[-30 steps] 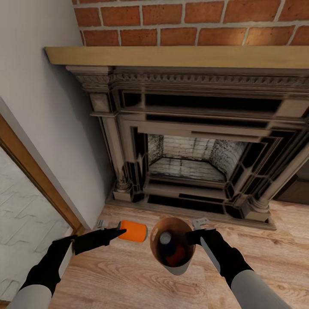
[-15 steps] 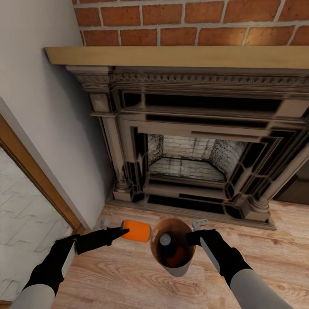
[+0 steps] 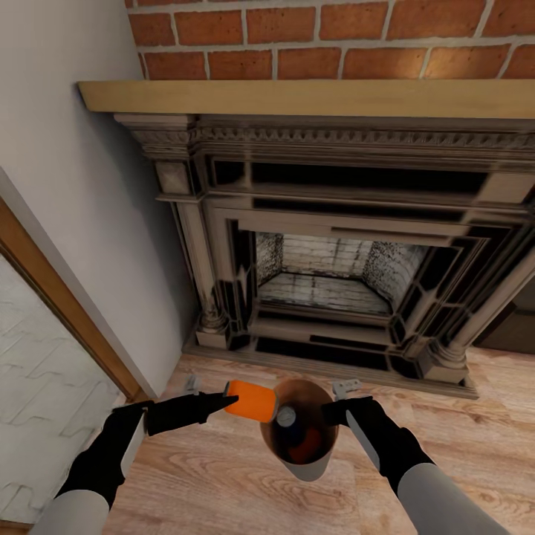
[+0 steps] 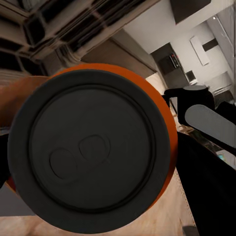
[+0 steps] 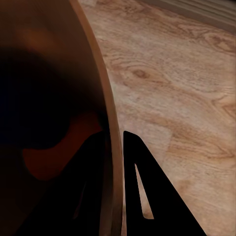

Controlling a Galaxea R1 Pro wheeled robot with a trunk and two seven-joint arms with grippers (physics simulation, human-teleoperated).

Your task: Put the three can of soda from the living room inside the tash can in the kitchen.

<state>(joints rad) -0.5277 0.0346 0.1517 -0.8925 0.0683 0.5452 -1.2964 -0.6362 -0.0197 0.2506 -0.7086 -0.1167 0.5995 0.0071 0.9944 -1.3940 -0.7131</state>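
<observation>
Holding the bin (image 3: 301, 429) by its rim with your right gripper (image 3: 334, 408), in front of the fireplace (image 3: 327, 245): the right wrist view shows one finger (image 5: 140, 187) outside the wall and the other dark against the inside, so the jaws pinch the rim between them. Two cans sit inside already, a dark blue can (image 3: 287, 420) with its silver top up and an orange can (image 3: 305, 449) lower down.

Third can (image 3: 251, 400), orange, lies on its side in your left gripper (image 3: 223, 402), its far end just reaching the bin's rim. Fingers are closed on it. By my read, two of three are in; this one is left to tip in, then the bin belongs in the kitchen.

Left wrist view gives the third can's dark end face (image 4: 88, 155) square on, with your right arm (image 4: 209, 123) behind it. Head view alone shows both cans in the bin; the right wrist view gives only an orange patch in the dark.
</observation>
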